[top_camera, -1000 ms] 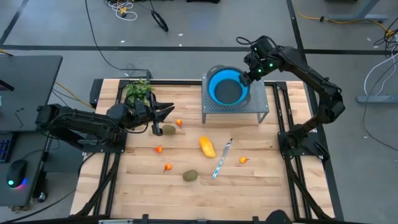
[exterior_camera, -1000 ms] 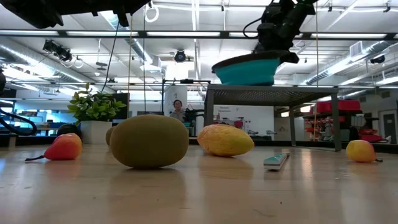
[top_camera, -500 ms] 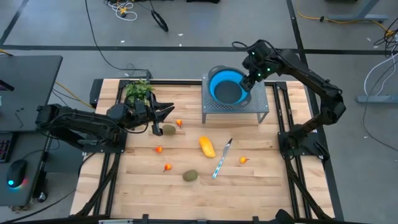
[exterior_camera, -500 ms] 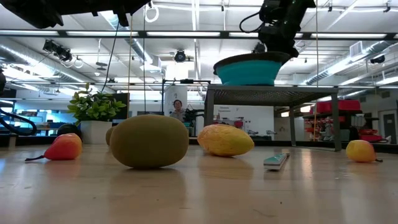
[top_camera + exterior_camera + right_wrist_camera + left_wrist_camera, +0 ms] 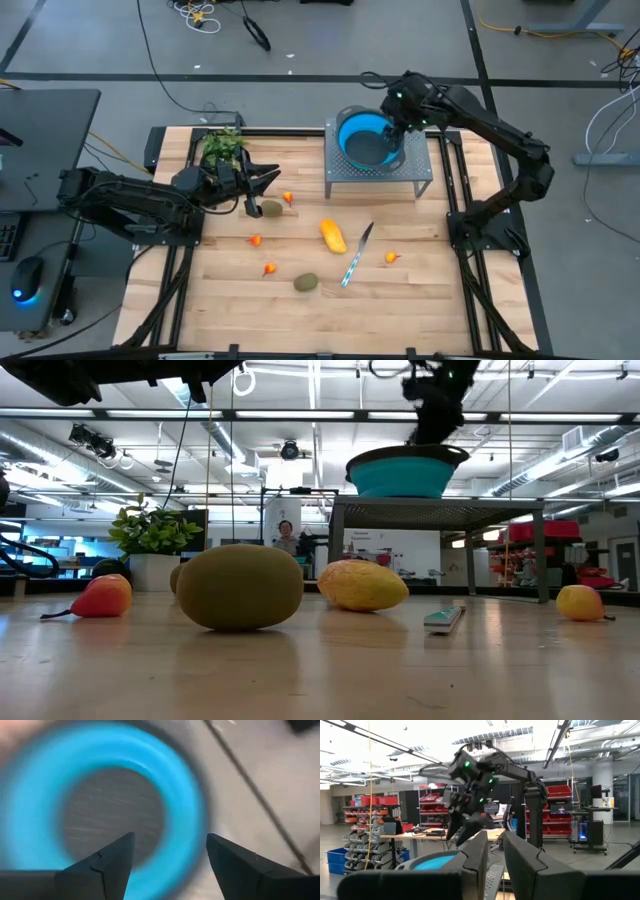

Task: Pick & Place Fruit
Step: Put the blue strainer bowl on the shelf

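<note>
Above the blue bowl [image 5: 366, 146], right gripper [image 5: 393, 118] spread, empty; fruit (kiwi [image 5: 271, 209]) beside narrowed left gripper [image 5: 266, 180]

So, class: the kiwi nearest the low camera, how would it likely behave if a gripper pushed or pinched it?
The kiwi is a smooth rounded oval lying on bare wood, so a sideways push would probably roll it. Its curved sides might slip from narrow fingers unless pinched across the middle. It looks solid and holds its shape, so it is probably stiff, not floppy.
</note>
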### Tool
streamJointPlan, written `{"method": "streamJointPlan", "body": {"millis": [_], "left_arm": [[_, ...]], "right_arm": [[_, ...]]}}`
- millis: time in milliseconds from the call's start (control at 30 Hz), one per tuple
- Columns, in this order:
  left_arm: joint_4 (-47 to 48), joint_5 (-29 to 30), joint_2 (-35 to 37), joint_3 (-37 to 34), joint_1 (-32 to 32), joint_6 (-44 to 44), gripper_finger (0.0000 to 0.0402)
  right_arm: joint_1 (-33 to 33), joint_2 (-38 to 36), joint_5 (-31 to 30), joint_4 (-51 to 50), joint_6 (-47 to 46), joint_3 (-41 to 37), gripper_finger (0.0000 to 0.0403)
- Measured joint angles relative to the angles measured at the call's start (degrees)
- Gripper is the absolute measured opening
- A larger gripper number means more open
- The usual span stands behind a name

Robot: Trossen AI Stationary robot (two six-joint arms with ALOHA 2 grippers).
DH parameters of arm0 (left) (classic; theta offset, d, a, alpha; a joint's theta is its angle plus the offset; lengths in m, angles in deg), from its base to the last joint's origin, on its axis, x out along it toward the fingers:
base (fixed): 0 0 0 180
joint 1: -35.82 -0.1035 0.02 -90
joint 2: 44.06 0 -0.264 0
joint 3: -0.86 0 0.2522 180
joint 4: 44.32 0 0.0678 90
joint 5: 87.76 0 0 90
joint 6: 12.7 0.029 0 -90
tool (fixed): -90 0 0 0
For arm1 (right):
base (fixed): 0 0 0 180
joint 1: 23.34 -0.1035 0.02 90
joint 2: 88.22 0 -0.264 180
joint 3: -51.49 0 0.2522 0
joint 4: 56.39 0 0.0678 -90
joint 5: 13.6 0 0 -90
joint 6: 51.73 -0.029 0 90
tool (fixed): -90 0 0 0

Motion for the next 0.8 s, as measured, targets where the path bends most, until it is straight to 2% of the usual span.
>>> {"method": "streamJointPlan", "body": {"millis": [67, 133, 333, 633, 800], "left_arm": [[0.0, 0.1, 0.0, 0.0, 0.0, 0.0, 0.0071], [0.0, 0.2, 0.0, 0.0, 0.0, 0.1, 0.0071], [0.0, 0.2, 0.0, 0.0, 0.0, -0.7, 0.0071], [0.0, -0.1, 0.0, 0.0, 0.0, -1.7, 0.0071], [0.3, -0.1, 0.0, 0.0, 0.0, -0.7, 0.0071]], "right_arm": [[-3.1, 0.0, 5.0, 2.3, -0.5, 1.2, 0.0257], [-6.7, 0.0, 5.9, 4.5, -1.1, 1.3, 0.0257], [-15.3, 4.4, -1.8, 2.4, -1.2, 1.3, 0.0257], [-15.6, 8.1, -4.0, 2.1, -1.8, 1.3, 0.0256], [-14.8, 8.3, -1.3, 0.4, -3.8, 1.3, 0.0238]]}}
